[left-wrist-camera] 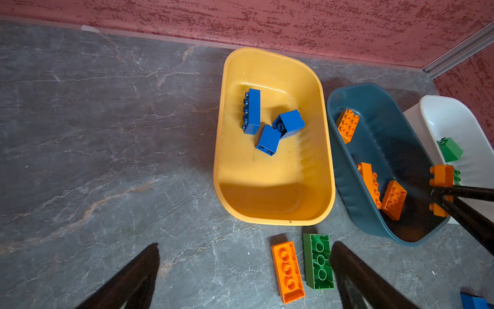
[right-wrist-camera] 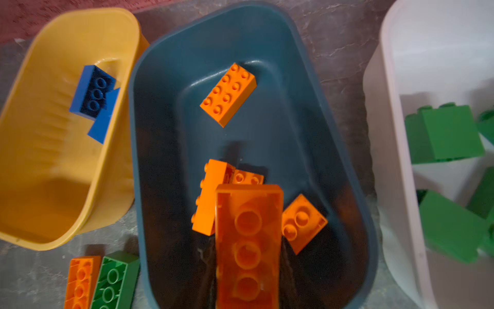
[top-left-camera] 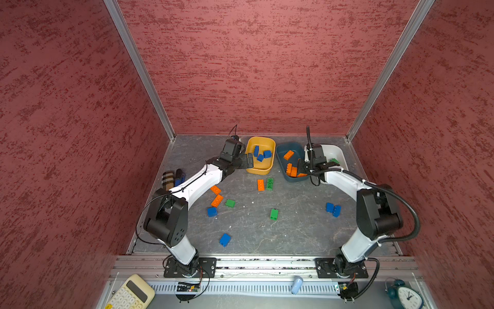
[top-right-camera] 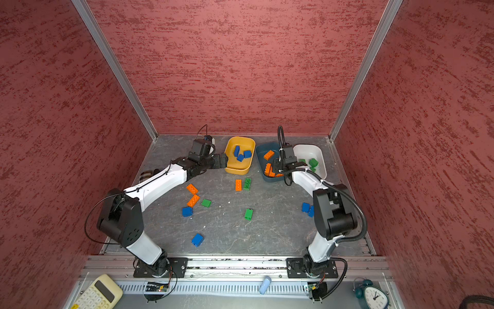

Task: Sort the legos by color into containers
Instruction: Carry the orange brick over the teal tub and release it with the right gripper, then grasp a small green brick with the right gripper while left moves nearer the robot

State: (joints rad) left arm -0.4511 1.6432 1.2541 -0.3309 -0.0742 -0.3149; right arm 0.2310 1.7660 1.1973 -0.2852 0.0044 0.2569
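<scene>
Grey tabletop (top-left-camera: 294, 232) with three tubs in a row along its far edge: a yellow tub (left-wrist-camera: 267, 187) holding three blue bricks (left-wrist-camera: 267, 139), a teal tub (left-wrist-camera: 387, 139) holding orange bricks (right-wrist-camera: 228, 93), and a white tub (left-wrist-camera: 441, 117) holding green bricks (right-wrist-camera: 451, 133). The left fingers (left-wrist-camera: 133, 278) stand wide apart and empty over the tabletop by the yellow tub; the right fingers (left-wrist-camera: 467, 193) are clamped on a long orange brick (right-wrist-camera: 248, 240) above the near end of the teal tub. Scattered on the tabletop lie loose bricks (top-left-camera: 225, 239) in orange, green and blue, among them an upturned orange brick (left-wrist-camera: 287, 271) and an upturned green brick (left-wrist-camera: 319, 260) side by side just in front of the yellow tub.
</scene>
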